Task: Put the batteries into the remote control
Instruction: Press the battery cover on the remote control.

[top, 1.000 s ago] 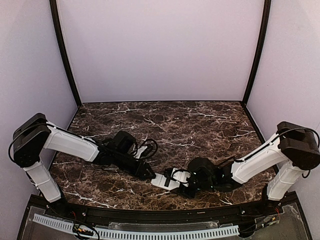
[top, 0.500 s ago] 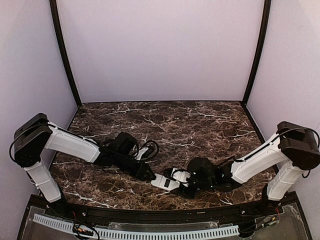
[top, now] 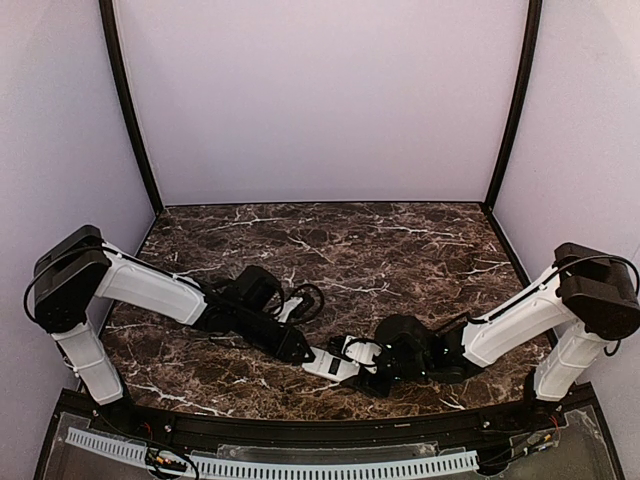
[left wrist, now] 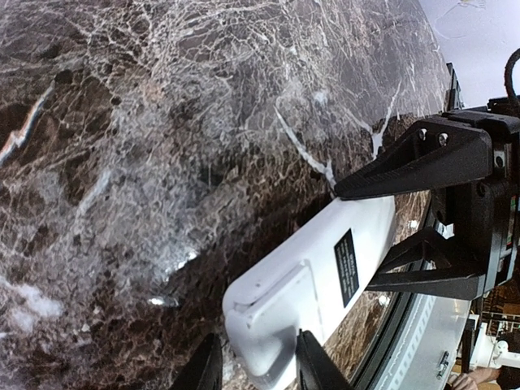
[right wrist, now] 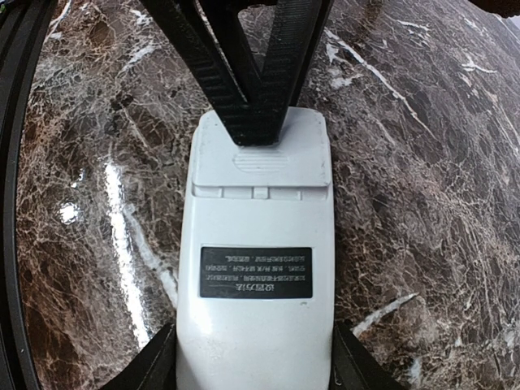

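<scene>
The white remote control [top: 335, 360] lies back up on the marble table, its black label [right wrist: 255, 272] showing. My right gripper [top: 375, 372] [right wrist: 253, 333] is shut on its sides at the label end. The battery cover [right wrist: 260, 162] sits on the other end, where a thin seam [left wrist: 244, 302] shows at the cover's edge. My left gripper [top: 300, 352] [left wrist: 256, 337] has its tips on that ridged cover end. Its jaws are narrow but parted and hold nothing. In the right wrist view, the left fingers [right wrist: 244, 114] converge over the cover. The batteries are out of view.
A black cable loop [top: 302, 296] is attached to the left wrist. A black rail [top: 320, 435] runs along the table's near edge, close to the remote. Pale walls with black corner posts [top: 128, 110] enclose the back and sides.
The left gripper has moved only slightly at the remote's cover end, and its jaws have narrowed. The right gripper and the remote have stayed put.
</scene>
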Tool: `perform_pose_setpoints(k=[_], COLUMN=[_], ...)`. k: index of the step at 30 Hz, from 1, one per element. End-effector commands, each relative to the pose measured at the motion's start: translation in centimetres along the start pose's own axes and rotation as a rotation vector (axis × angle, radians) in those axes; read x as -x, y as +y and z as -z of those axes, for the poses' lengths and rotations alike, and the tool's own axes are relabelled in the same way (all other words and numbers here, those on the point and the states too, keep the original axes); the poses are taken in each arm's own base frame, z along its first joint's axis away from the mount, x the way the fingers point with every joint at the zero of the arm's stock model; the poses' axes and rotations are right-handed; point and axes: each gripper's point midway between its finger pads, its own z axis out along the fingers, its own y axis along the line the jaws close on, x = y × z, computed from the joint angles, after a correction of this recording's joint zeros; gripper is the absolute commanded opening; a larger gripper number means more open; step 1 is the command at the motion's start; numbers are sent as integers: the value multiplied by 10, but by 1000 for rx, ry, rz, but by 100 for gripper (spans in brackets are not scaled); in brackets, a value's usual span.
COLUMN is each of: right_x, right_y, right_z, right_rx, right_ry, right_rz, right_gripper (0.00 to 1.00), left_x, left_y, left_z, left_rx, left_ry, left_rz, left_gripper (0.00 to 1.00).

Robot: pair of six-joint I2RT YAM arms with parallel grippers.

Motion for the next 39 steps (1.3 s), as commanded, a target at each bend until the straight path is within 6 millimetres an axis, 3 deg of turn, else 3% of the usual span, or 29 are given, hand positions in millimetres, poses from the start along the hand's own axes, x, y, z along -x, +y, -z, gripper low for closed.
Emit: perform_pose_setpoints(k=[1, 20, 39], right_x=[10, 13, 15], right_y=[0, -1, -5], right_z=[1, 0, 0], right_rx=[8, 5, -24], right_ry=[-31, -42, -43], right_rz=[-7, -7, -69], right_gripper=[0, 0, 0], left_x=[-1, -9, -38], left_y=[0, -2, 10], left_z=[-3, -17, -27], left_rx=[22, 41, 42], left_ry=[26, 72, 139], left_rz=[-10, -15, 109], left_gripper=[31, 24, 23])
